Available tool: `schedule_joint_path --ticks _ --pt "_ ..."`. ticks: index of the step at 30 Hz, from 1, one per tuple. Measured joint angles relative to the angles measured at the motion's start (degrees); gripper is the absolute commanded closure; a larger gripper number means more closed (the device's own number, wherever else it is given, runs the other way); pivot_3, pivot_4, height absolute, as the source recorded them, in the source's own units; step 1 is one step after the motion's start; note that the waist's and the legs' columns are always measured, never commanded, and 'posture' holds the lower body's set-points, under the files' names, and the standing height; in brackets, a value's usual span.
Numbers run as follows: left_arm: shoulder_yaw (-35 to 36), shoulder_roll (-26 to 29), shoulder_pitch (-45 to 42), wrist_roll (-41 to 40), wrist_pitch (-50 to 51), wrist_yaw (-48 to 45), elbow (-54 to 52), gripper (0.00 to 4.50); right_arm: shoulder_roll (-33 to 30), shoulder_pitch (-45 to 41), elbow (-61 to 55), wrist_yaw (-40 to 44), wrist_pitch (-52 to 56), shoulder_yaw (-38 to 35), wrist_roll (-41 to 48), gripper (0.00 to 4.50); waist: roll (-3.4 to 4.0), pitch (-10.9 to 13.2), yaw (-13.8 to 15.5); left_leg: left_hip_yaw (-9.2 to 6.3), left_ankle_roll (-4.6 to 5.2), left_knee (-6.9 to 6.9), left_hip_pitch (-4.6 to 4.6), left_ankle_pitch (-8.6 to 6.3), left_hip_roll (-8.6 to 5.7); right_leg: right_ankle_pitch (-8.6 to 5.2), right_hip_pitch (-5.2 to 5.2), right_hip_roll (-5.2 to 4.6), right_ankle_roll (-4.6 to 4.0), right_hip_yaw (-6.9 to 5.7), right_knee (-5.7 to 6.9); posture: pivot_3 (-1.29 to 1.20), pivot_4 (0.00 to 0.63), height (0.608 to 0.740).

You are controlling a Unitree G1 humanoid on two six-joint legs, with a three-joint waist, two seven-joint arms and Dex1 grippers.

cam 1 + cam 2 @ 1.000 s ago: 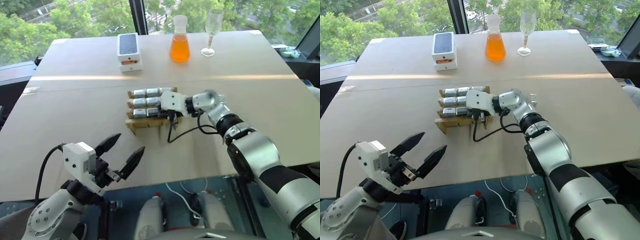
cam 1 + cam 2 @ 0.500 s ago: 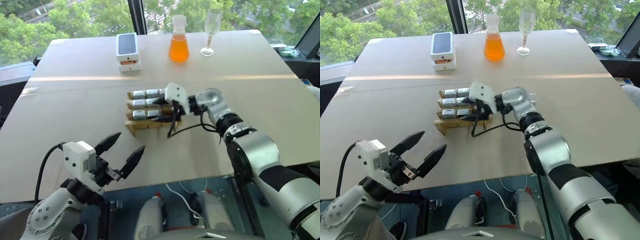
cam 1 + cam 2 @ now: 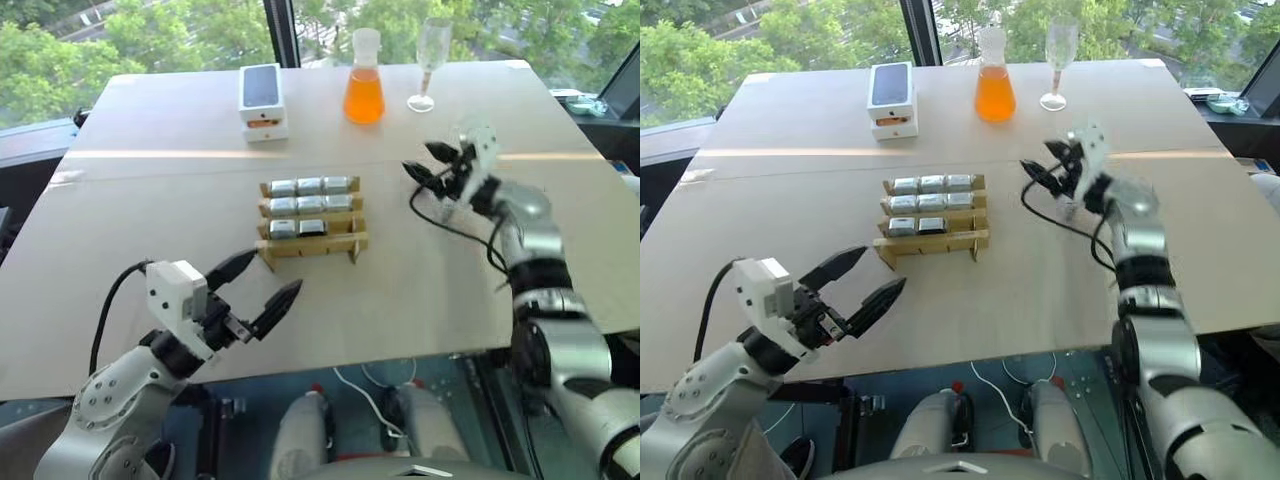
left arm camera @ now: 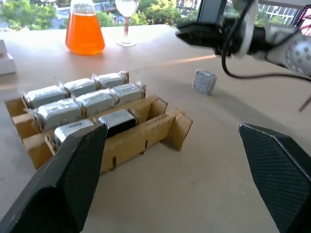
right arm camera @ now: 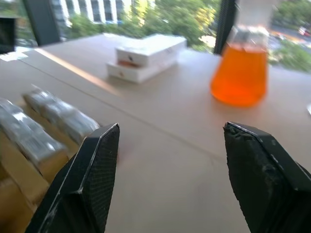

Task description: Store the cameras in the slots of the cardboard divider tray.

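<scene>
Corrugated cardboard divider tray (image 3: 311, 246) holds boxy, plastic-wrapped silver cameras (image 3: 311, 186).

A pale tan worktop (image 3: 150, 230) carries three things along its far edge; a white phone box (image 3: 261, 100), with a dark phone picture on its lid, seems to sit on a second white box, well apart from the rest. Right of it stands a conical flask (image 3: 364, 90) holding orange liquid, and just right of that an empty stemmed glass (image 3: 429, 60); beyond the windows, green trees (image 3: 60, 60) show.
</scene>
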Motion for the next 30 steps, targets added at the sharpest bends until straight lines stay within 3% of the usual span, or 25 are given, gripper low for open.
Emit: schedule_joint_path --ticks 5,10,26,29,30 --pt "-1.1 2.8 -6.0 -0.6 1.2 -2.7 4.6 0.00 3.5 13.0 -18.7 -13.4 9.2 0.1 -1.5 1.15 0.03 0.0 -0.1 0.01 -0.05 -0.01 0.10 0.02 0.04 -0.05 0.03 0.14 0.12 0.06 0.02 0.00 0.150 0.740" --pt "-1.7 3.9 -7.7 -1.4 2.1 -4.8 5.7 0.00 7.1 16.9 -26.9 -22.9 16.9 2.0 -2.3 1.15 0.04 0.0 -0.3 0.05 -0.02 0.01 0.19 0.01 0.05 -0.14 0.04 0.20 0.28 0.14 0.08 0.00 0.150 0.740" --pt "-0.4 7.0 -7.4 -6.7 4.2 -10.4 6.4 0.00 8.7 14.0 -20.7 -30.2 16.3 4.7 -1.9 1.15 0.02 0.0 0.0 0.02 -0.08 0.00 0.10 0.05 0.02 -0.05 0.02 0.22 0.11 0.13 -0.03 0.00 0.150 0.740" --pt "-0.4 7.0 -7.3 -6.7 4.3 -10.5 6.4 0.00 8.7 13.9 -20.1 -30.3 15.8 4.7 -1.4 1.80 0.02 0.0 0.0 0.02 -0.09 0.00 0.09 0.05 0.02 -0.04 0.02 0.22 0.10 0.13 -0.03 0.00 0.150 0.740" --pt "-0.4 7.0 -7.2 -6.7 4.3 -10.5 6.4 0.00 8.7 13.9 -19.9 -30.4 15.7 4.7 -1.3 2.26 0.02 0.0 0.0 0.03 -0.09 0.00 0.09 0.06 0.03 -0.04 0.02 0.22 0.10 0.13 -0.04 0.00 0.150 0.740"
